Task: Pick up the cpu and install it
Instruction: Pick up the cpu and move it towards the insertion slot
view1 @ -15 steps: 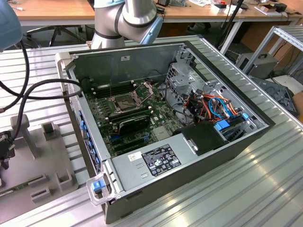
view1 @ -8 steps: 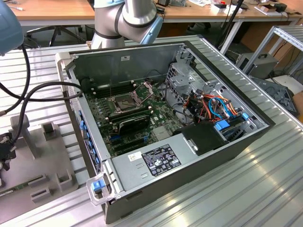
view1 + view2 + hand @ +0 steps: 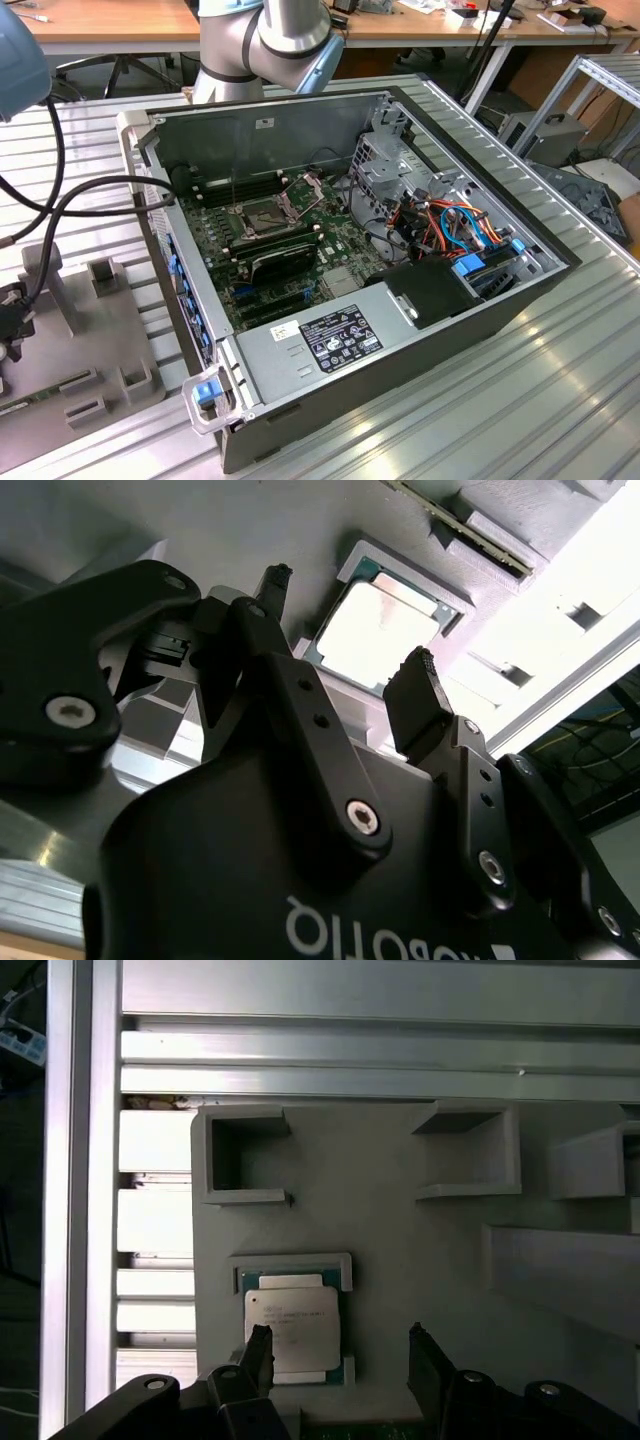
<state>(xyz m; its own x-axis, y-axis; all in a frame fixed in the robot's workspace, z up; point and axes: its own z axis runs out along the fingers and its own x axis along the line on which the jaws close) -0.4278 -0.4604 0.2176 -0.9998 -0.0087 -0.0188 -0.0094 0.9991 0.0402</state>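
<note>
Jaws spread wide and empty: both tips of the gripper (image 3: 340,1348) hang above the grey holder (image 3: 400,1210) with nothing between them. The cpu (image 3: 290,1325) lies flat, metal top up, in a shallow framed pocket of that holder. The holder rests on the slatted aluminium worktop (image 3: 150,1220), outside the open computer case (image 3: 400,250), to the exterior view's left of it.

We judge the step in hand to be lining up over the chip for the pick. In the first wrist view one fingertip (image 3: 260,1345) overlaps the chip's edge while the other stands well off it. In the second wrist view the chip appears between the two tips. Since the views disagree, we would centre by both views, keep the tips square to the chip's sides, and bring them down level so the thin plate does not tip in its pocket.

Edges matter here. The pocket's raised lip (image 3: 290,1260) guards part of the chip's outline, so we would want the tips on sides the lip leaves free. The holder's own edge runs near the pocket on one side, with bare slats beyond it. An open-sided block (image 3: 245,1160) stands near the pocket and a long ridge (image 3: 560,1270) farther off. Both are apart from the chip, and above it the way is open.
</note>
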